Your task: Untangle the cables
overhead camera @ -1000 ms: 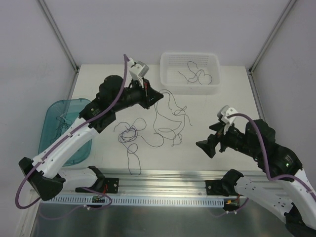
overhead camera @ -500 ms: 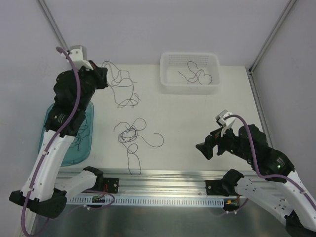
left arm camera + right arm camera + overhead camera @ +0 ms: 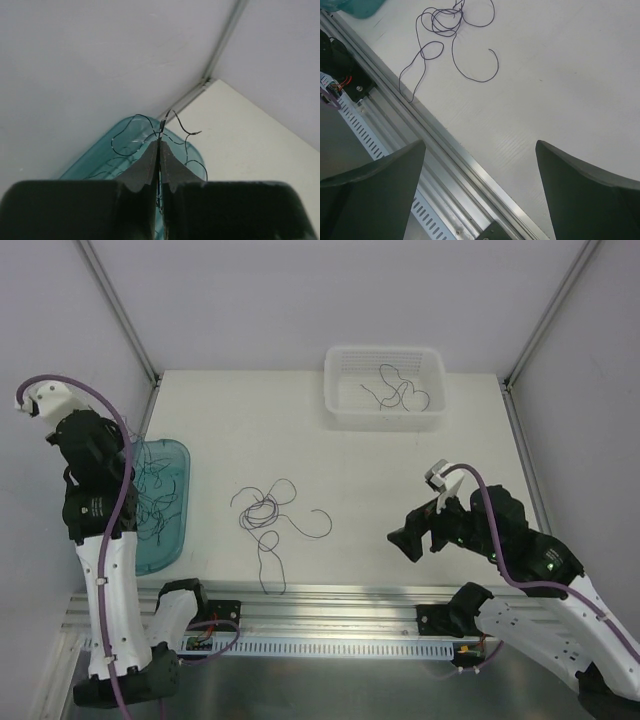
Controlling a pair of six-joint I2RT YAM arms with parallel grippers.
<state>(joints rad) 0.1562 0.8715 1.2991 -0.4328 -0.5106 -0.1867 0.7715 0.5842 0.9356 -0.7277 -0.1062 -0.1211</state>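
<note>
The left hand (image 3: 160, 144) is pinched closed on 1 thin dark strand (image 3: 164, 124) of the cables, holding it above the teal tray (image 3: 100, 155), where more loose strands lie. A small looping clump (image 3: 265, 512) of purple cables rests on the desk (image 3: 400, 470) between the arms, near the front edge. A few more lie in the white basket (image 3: 340, 390) at the back. The right hand (image 3: 408, 538) hovers right of the clump, fingers spread wide, holding nothing.
</note>
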